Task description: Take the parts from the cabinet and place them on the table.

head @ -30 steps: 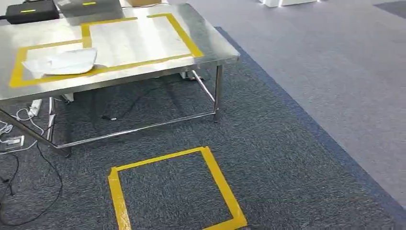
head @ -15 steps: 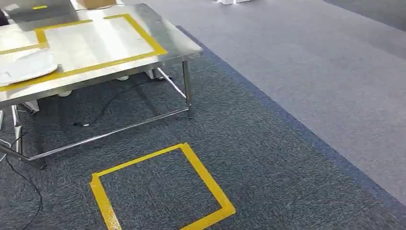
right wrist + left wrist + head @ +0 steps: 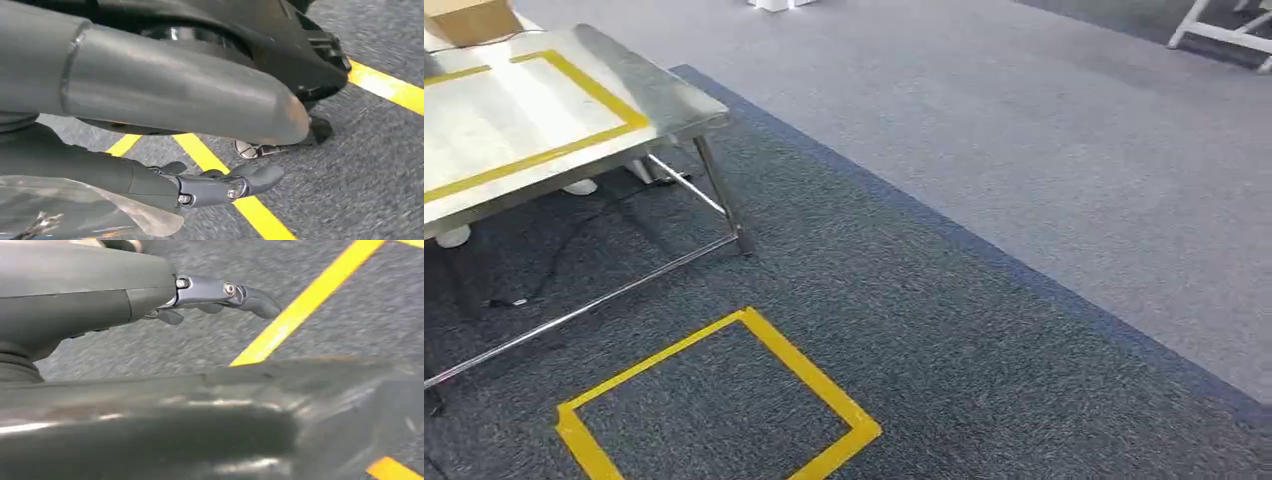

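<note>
– Whole head view has swung to the right in the last second: that is the camera turning with the body, not the furniture moving. The surface [image 3: 504, 120] now sits at the far left edge, with a cardboard box [image 3: 469, 18] at its back corner.

– So where are the parts?

– I can't tell from here; the stretch of surface I see carries just yellow tape. Further right on the dark carpet is the taped square [image 3: 809, 375], then lighter floor, and a white frame [image 3: 1224, 30] at the far right.

– And the hands?

– Both hang low over the carpet. My left hand [image 3: 215, 295] has its fingers stretched out, apart, holding nothing. My right hand [image 3: 220, 185] looks the same, fingers loosely extended with nothing between them.

– Meaning?

– I judge I'm turning away from the surface to go to the cabinet for another part.
</note>
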You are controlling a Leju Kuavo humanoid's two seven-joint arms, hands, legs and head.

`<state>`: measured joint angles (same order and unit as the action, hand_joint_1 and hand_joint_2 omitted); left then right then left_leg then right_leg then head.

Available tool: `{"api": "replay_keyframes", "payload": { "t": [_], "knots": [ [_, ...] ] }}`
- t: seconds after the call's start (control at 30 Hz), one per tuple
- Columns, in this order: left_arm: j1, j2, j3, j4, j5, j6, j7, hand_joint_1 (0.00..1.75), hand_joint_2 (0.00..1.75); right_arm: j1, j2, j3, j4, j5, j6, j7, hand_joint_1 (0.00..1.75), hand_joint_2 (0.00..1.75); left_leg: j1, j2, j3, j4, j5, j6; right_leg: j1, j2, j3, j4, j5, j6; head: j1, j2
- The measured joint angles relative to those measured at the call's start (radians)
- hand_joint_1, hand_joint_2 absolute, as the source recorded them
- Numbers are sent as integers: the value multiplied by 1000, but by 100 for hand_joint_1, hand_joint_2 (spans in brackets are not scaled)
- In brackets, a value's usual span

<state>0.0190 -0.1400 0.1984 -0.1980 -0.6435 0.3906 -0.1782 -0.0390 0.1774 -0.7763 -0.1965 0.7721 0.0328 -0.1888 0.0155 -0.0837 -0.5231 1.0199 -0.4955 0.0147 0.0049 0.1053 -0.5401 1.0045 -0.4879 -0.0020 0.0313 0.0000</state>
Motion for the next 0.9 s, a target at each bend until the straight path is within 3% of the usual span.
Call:
{"api": "replay_keyframes", "payload": {
  "t": [0.07,0.1,0.13,0.17,0.2,0.23,0.3,0.47,0.5,0.53,0.57,0.67,0.7,0.73,0.77,0.83,0.87,0.9],
  "knots": [
    [-6,-1,8,0,-1,5,-3,0,0,1,0,-18,-3,-15,5,3,0,0,-5,14,-3,-5,-9,-3,-9,19,-19,-1,8,16,-1,0],
    [-7,-2,11,0,-3,8,-3,0,0,5,0,-27,-3,-22,5,3,0,0,-7,22,-3,-6,-7,0,-11,29,-22,-5,12,23,-3,0],
    [-7,-6,13,0,-5,13,-3,0,0,7,-1,-38,-3,-31,5,3,0,0,3,38,-2,-19,0,6,-5,39,-34,-4,12,30,-2,0],
    [-8,-5,14,0,-9,19,-2,0,0,8,0,-48,-4,-40,5,2,0,0,4,53,-1,-23,4,11,-4,-12,-42,14,-6,33,1,0],
    [-8,-7,14,0,-15,23,-2,0,0,6,0,-56,-5,-45,6,1,0,0,4,64,-3,-23,5,15,-5,-54,-66,61,-42,37,13,0],
    [-5,-9,15,0,-23,29,0,0,0,3,0,-64,-7,-55,8,-1,0,0,1,80,-4,-23,4,17,-6,-80,-100,135,-82,41,16,0],
    [2,-8,15,0,-43,46,4,0,0,4,-1,-86,-10,-78,16,-5,0,0,-1,116,-6,-23,4,17,-10,-97,-169,288,-144,52,16,0],
    [2,-8,15,0,-45,48,5,0,0,4,-1,-86,-10,-78,16,-5,0,0,-1,118,-6,-23,4,17,-11,-98,-171,293,-145,52,16,0],
    [2,-8,14,0,-58,53,10,0,0,7,0,-101,-11,-97,22,-8,0,0,-1,136,-6,-23,3,17,-15,-101,-169,300,-131,56,15,0],
    [0,-11,14,0,-67,55,24,0,0,7,-1,-132,-15,-129,34,-13,0,0,0,163,-3,-22,1,14,-20,-123,-66,121,-38,58,16,0],
    [2,-13,14,0,-68,52,37,0,0,1,0,-165,-21,-162,44,-19,0,0,-9,189,3,-17,-5,-4,-11,-173,8,-10,-15,37,13,0],
    [-1,-16,14,0,-72,49,48,0,0,7,0,-204,-21,-194,51,-19,0,0,-6,215,12,-21,-6,-20,-7,-146,-8,-11,-12,19,14,0],
    [-2,-17,14,0,-74,49,48,0,0,6,1,-211,-22,-197,51,-19,0,0,-1,174,8,-8,-22,-30,-15,-137,4,-15,-6,10,11,0],
    [0,-18,14,0,-75,49,48,0,0,4,1,-217,-23,-198,51,-19,0,0,1,129,-7,32,-57,-31,-15,-125,3,-14,-2,4,6,0],
    [2,-17,14,0,-77,49,50,0,0,2,2,-224,-24,-209,58,-24,0,0,1,108,-35,107,-103,-31,-15,-114,1,-14,0,0,5,0],
    [8,-17,11,0,-101,53,50,0,0,0,6,-250,-28,-271,112,-63,0,0,0,97,-98,257,-166,-31,-10,-86,-1,-14,2,-3,5,0],
    [10,-17,7,0,-112,56,50,0,0,2,8,-271,-31,-303,149,-91,0,0,0,97,-113,291,-167,-30,-9,-71,-1,-14,2,-3,5,0],
    [11,-17,3,0,-119,58,48,0,0,3,9,-292,-34,-329,177,-113,0,0,0,96,-107,273,-137,-27,-8,-53,1,-13,2,-3,5,0]
  ]
}}
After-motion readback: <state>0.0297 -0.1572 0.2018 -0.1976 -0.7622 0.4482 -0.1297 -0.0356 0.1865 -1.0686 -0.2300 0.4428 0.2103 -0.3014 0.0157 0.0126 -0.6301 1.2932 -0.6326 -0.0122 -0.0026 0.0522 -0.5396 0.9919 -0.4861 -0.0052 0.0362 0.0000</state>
